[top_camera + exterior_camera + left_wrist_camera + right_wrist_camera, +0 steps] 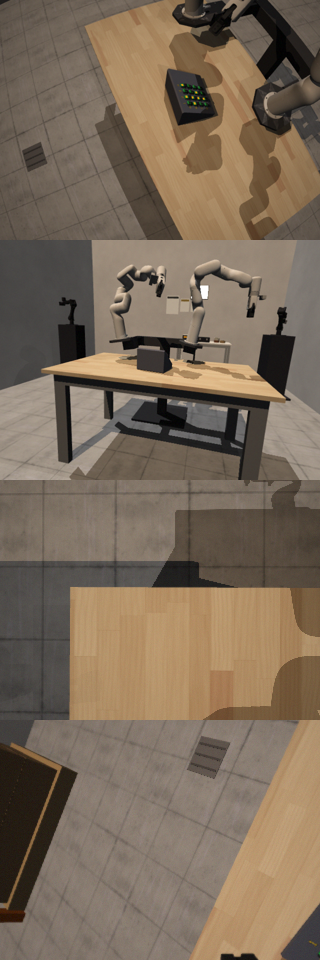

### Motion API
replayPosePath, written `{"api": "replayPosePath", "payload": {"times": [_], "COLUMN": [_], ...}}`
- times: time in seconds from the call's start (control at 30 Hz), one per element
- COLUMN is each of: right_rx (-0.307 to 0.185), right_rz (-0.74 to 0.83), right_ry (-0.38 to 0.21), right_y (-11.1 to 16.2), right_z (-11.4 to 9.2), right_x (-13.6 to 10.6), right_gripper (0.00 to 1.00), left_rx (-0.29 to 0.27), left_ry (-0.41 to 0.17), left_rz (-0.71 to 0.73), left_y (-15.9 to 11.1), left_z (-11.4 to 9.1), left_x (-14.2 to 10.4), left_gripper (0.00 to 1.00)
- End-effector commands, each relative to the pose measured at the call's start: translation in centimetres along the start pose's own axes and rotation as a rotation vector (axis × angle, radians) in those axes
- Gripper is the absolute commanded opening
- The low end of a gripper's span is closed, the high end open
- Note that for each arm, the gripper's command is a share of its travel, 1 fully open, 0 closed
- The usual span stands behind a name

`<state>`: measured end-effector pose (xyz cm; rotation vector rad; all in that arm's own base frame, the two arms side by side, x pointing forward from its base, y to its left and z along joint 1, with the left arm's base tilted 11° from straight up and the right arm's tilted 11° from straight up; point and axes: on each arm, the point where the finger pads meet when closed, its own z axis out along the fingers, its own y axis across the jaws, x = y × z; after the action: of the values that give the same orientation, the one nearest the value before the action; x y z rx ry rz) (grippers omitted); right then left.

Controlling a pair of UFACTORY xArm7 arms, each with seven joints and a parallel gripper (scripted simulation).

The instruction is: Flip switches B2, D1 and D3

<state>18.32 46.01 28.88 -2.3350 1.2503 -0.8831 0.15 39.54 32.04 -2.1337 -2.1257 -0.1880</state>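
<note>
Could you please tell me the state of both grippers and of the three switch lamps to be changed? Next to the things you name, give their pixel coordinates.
Left arm's black jaws (pixel 250 313): open, empty.
Right arm's black jaws (pixel 216 28) (pixel 158 293): shut, empty.
Small B2 lamp (pixel 192 97): lit.
Small D1 lamp (pixel 206 104): unlit.
Small D3 lamp (pixel 202 93): unlit.

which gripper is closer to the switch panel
The right gripper, shut: its wrist view catches a corner of the switch panel. The left gripper, open, hangs farther off, the panel outside its view.

The top camera is looking steeply down on the table (pixel 144 85) (pixel 160 379) (pixel 130 655) (pixel 270 855). The exterior camera is facing it from farther back, and both wrist views are sharing its edges.
</note>
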Motion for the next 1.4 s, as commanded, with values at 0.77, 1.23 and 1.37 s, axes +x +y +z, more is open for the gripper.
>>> {"api": "replayPosePath", "payload": {"times": [0.77, 1.23, 1.37], "right_rx": [0.023, 0.027, 0.028], "right_rz": [0.149, 0.22, 0.241], "right_ry": [0.051, 0.078, 0.086], "right_y": [5.5, 8.8, 9.8], "right_z": [3.3, 5.7, 6.4], "right_x": [-7.1, -9.8, -10.5], "right_gripper": [0.0, 0.0, 0.0], "left_rx": [0.0, 0.0, 0.0], "left_ry": [0.006, 0.006, 0.006], "left_rz": [0.0, 0.0, 0.0], "left_y": [0.0, 0.0, 0.0], "left_z": [-0.2, -0.2, -0.2], "left_x": [0.1, 0.1, 0.1], "left_gripper": [1.0, 1.0, 1.0]}}
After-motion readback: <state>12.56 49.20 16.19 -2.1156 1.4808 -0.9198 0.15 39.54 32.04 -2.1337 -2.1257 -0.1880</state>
